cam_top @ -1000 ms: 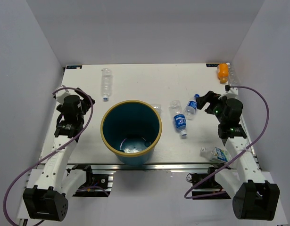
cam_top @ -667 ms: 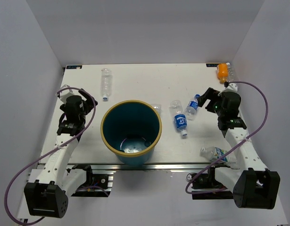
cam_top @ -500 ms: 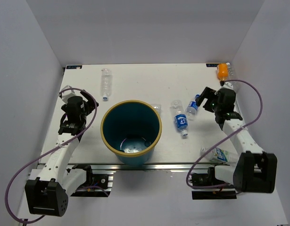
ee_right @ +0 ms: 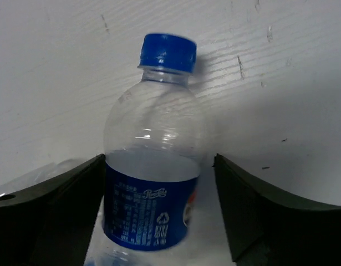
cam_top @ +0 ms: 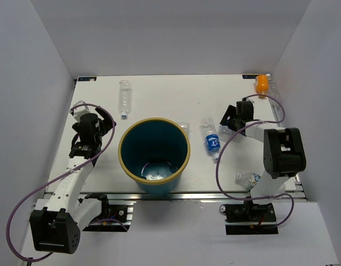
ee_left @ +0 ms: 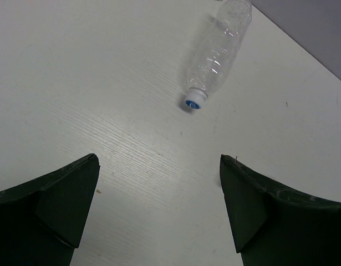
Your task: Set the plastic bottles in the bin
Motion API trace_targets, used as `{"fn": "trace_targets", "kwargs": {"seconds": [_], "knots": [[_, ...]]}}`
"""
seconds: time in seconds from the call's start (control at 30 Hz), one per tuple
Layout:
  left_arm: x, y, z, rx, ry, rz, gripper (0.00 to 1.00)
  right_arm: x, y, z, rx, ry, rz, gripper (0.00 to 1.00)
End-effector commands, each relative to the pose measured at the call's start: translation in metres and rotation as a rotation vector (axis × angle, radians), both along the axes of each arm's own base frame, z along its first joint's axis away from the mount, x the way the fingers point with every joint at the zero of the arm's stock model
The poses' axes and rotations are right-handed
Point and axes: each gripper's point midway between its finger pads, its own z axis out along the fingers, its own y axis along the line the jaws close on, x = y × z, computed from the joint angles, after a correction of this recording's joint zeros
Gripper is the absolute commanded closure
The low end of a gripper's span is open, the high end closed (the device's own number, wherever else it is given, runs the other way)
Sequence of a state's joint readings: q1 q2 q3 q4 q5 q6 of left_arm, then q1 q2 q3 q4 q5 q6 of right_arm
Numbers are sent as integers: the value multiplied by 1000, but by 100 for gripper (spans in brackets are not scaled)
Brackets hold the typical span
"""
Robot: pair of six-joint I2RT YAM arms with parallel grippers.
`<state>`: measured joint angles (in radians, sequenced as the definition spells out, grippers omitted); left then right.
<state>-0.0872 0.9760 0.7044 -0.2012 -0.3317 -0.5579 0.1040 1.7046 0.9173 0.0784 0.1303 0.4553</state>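
right wrist view, right end effector (ee_right: 158,160) spread astride blue-labelled bottle (ee_right: 153,138), left end effector (ee_left: 159,160) released over table (ee_left: 76,83)

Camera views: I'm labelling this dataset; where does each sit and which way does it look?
Top external: above and behind the arms, looking down on the table and bin; both arms show whole.
Left wrist: on the left arm, looking forward and down at the unlabelled bottle; open left gripper at the bottom.
Right wrist: on the right arm, close on a blue-labelled bottle between the fingers of the open right gripper.
Shared: top and left wrist views both show the unlabelled bottle.
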Motion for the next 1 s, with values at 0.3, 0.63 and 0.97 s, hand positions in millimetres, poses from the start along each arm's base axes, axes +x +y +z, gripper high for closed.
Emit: {"fn": "trace_targets", "kwargs": {"seconds": [0.3,0.63,0.97], "knots": [[-1,7,4,18,-16,29,2,32,15,151,-19,-399,129,69],[13,-6,4,7,-19,-48,2,-154,236,338,277,-875,1339,69],[48,-21,15,62,-15,-164,2,-242,310,303,303,-719,1754,11]]}}
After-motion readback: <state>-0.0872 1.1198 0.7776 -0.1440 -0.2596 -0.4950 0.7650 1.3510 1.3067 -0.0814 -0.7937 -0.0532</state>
